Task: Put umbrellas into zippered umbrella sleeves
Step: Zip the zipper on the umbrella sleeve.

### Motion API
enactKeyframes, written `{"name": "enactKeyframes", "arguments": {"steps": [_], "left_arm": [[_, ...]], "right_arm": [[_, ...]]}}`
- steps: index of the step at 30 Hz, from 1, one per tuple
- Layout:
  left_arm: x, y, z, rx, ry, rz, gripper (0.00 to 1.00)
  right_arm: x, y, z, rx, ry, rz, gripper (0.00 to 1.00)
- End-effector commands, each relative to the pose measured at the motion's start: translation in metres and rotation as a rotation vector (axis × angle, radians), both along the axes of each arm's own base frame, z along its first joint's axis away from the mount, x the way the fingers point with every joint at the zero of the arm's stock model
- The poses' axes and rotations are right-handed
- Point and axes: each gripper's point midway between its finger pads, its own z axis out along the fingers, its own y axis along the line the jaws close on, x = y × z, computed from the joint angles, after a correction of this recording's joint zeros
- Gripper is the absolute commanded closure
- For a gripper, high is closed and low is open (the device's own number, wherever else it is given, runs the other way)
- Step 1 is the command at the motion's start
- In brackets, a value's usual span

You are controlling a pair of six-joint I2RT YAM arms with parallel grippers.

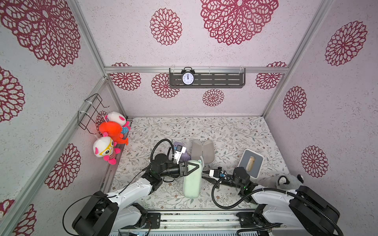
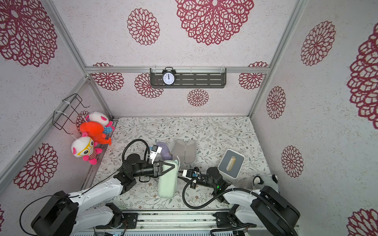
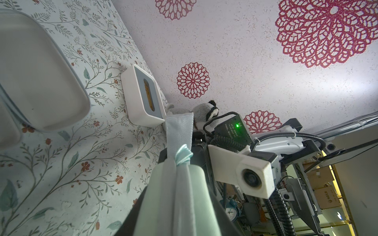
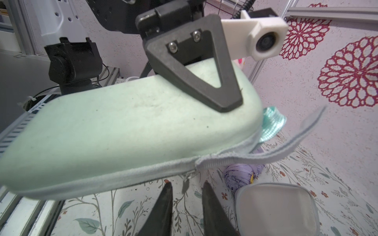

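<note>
back wall, centre of frame in both top views: black twin-bell alarm clock (image 1: 187, 78), hands near twelve, standing on a dark grey slotted shelf (image 1: 222, 81) that hangs from an aluminium rail (image 1: 141, 69). left wall, mid-left of frame: black wire basket (image 1: 90, 111). just below it, three plush toys bunched together: white-and-pink (image 1: 115, 118), orange (image 1: 110, 129), white with yellow glasses (image 1: 103, 150). right of centre, on the leaf-print table cover (image 1: 225, 130): white square box with grey top (image 1: 258, 166), a cream object in its slot. lower right: grey plush animal (image 1: 288, 180), dark-tipped ears, partly hidden. walls pale with red floral medallions (image 1: 165, 26).
</note>
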Motion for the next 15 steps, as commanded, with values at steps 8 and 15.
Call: {"name": "enactKeyframes", "arguments": {"steps": [8, 15], "left_arm": [[0.001, -0.001, 0.022, -0.044, -0.049, -0.011, 0.86], [0.009, 0.000, 0.020, -0.034, -0.043, 0.026, 0.86]], "right_arm": [[0.006, 0.007, 0.026, 0.048, -0.057, -0.002, 0.93], [0.000, 0.004, 0.017, 0.025, -0.040, 0.013, 1.00]]}}
